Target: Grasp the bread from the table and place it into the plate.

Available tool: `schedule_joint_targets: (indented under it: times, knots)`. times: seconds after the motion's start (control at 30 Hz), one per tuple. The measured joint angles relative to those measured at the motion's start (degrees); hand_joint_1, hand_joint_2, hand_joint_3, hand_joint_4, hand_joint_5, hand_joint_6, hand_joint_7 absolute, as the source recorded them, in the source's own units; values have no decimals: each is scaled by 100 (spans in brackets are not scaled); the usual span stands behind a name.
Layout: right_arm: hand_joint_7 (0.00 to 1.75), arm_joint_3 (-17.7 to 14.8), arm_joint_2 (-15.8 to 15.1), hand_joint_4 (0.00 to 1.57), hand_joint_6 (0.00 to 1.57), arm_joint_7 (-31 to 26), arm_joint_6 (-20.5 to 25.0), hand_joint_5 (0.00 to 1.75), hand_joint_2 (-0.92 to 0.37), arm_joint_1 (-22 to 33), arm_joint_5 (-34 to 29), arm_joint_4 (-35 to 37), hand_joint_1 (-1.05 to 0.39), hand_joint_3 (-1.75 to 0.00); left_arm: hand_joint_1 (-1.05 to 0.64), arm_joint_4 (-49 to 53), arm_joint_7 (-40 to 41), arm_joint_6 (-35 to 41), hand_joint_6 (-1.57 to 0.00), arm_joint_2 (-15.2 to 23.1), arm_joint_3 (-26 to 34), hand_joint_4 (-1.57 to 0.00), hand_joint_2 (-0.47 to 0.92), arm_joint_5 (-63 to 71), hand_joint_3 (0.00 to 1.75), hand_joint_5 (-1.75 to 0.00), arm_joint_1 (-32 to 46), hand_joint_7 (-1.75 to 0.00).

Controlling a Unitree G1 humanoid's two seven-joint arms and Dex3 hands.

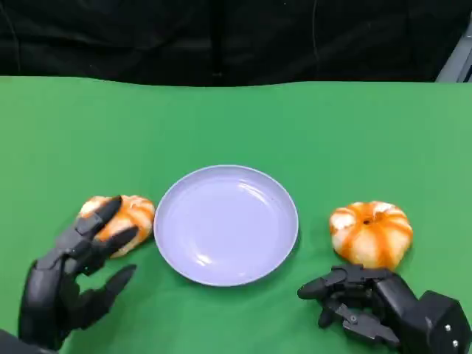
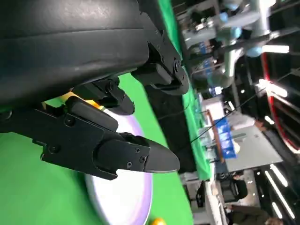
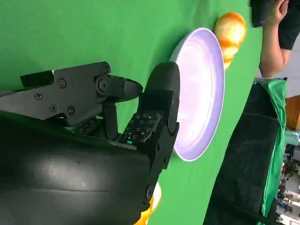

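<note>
My left robot hand [image 1: 74, 273] reaches fingers spread over the bread [image 1: 122, 219] near the worktop's [image 1: 236, 122] left edge, beside the plate [image 1: 226, 224] — I should wrap evenly before lifting. My right robot hand [image 1: 369, 306] rests loosely spread, holding nothing.

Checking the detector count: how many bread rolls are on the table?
2: one bread roll left of the plate under the left hand's fingers, the other roll right of it, just beyond the right hand.
</note>
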Motion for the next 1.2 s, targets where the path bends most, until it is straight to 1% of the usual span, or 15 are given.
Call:
schedule_joint_targets:
  times: [0.07, 0.1, 0.2, 0.3, 0.37, 0.47, 0.53, 0.63, 0.73, 0.83, 1.03, 1.2]
  knots:
    - [52, 1, 0, 75, 102, 0, -5, 130, -92, -6, -1, 5, -4, -42, -75, 53, 117, -132, -47, 96, 1, -57, 92, 278, 33, -1, -48, -1]
    - [52, 4, 1, 75, 102, 0, -4, 130, -92, -11, -4, 9, -4, -43, -75, 90, 364, -239, -48, 234, -1, -57, 92, 652, 34, -1, -100, -1]
    - [52, 6, 1, 75, 102, 0, 5, 130, -92, -19, -7, 12, -4, -43, -77, 112, 1319, -430, -50, 724, 9, -59, 92, 1758, 36, -2, -303, -2]
    - [52, 4, 0, 76, 102, -1, 0, 130, -92, -24, -7, 20, -3, -43, -77, 75, 2360, -401, -53, 988, -58, -62, 92, 2712, 34, -3, -383, -2]
    - [52, 2, -1, 76, 101, -1, 1, 130, -92, -30, -6, 26, -3, -43, -79, 17, 3009, -291, -53, 1138, -227, -63, 92, 3410, 33, -3, -400, -2]
    - [52, 2, 1, 76, 101, 3, 1, 130, -92, -43, -5, 42, -3, -43, -79, -95, 4117, 87, -53, 1413, -556, -64, 92, 4398, 33, -3, -518, -2]
    - [53, 4, 2, 76, 101, 9, -9, 129, -92, -51, -6, 58, -3, -42, -82, -123, 4707, 293, -55, 1583, -774, -61, 92, 4813, 31, -1, -623, -2]
    - [52, 4, 3, 76, 101, -3, -44, 128, -92, -59, -7, 85, -4, -41, -84, -116, 5437, 815, -56, 1858, -1255, -61, 92, 5438, 28, 0, -855, -2]
    - [52, 4, 3, 76, 100, -3, -48, 128, -92, -60, -6, 87, -4, -41, -85, -50, 5823, 1127, -57, 1990, -1629, -60, 92, 5689, 27, 0, -1066, -2]
    - [53, 7, 3, 77, 101, -7, -60, 128, -92, -62, -8, 93, -3, -41, -86, 34, 5992, 1374, -58, 2026, -1948, -58, 92, 5754, 23, 0, -1157, -1]
    - [52, 6, 3, 77, 101, -15, -57, 128, -92, -66, -11, 94, -3, -41, -89, 105, 6002, 1927, -57, 2075, -2426, -55, 92, 5752, 21, 0, -1275, 0]
    - [52, 7, 4, 77, 101, -15, -60, 128, -92, -67, -11, 95, -2, -41, -90, 217, 5899, 2307, -56, 2087, -2671, -54, 92, 5709, 21, 0, -1457, 0]
